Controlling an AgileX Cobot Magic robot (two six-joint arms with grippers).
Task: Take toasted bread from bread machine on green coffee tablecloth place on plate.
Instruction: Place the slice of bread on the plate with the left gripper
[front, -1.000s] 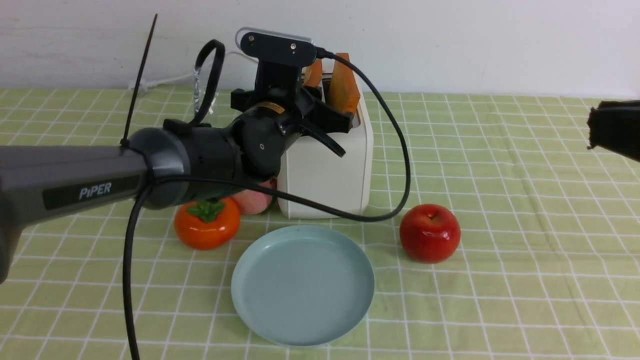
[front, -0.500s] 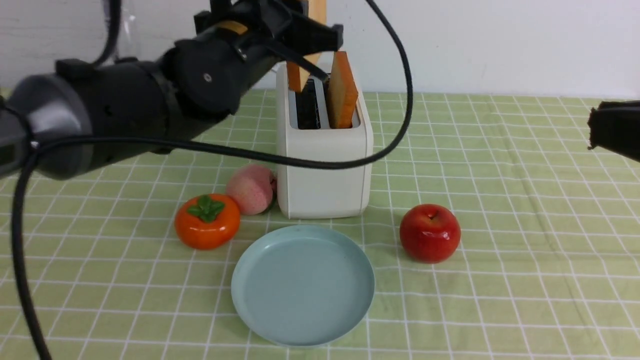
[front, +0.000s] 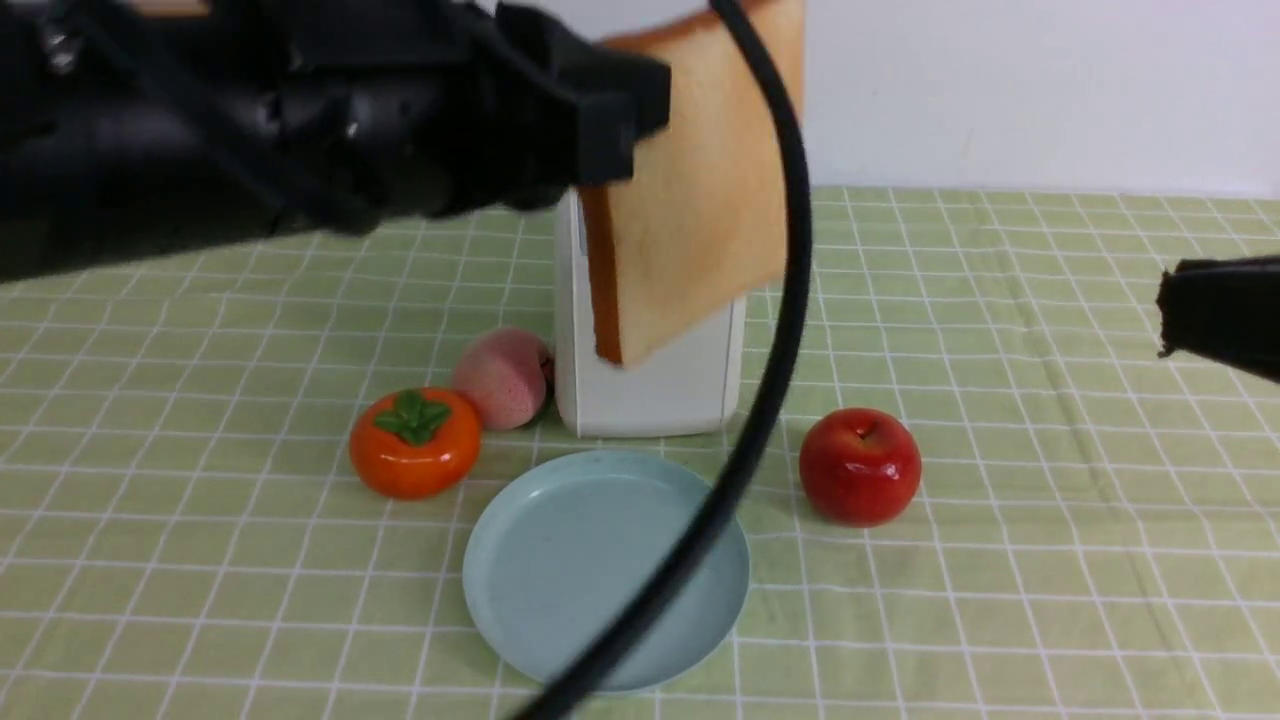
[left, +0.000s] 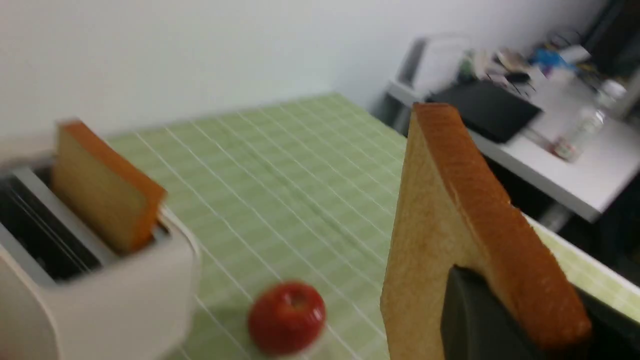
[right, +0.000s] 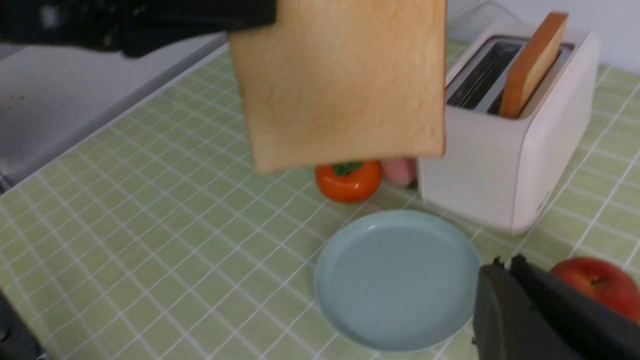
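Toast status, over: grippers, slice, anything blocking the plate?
Left gripper shut on toast slice, held clear of toaster. Right gripper shut, empty. Second slice in toaster. Plate bare; cable crosses in front.

Peach (front: 502, 379) at two o'clock of the orange persimmon (front: 414, 443), just beside it. Red apple (front: 859, 466) well apart, out at three o'clock.

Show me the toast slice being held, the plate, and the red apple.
held toast slice (front: 690, 190), front view, middle of its pale face.
plate (front: 560, 570), front view, bare floor left of centre.
red apple (front: 860, 468), front view, centre of its skin.
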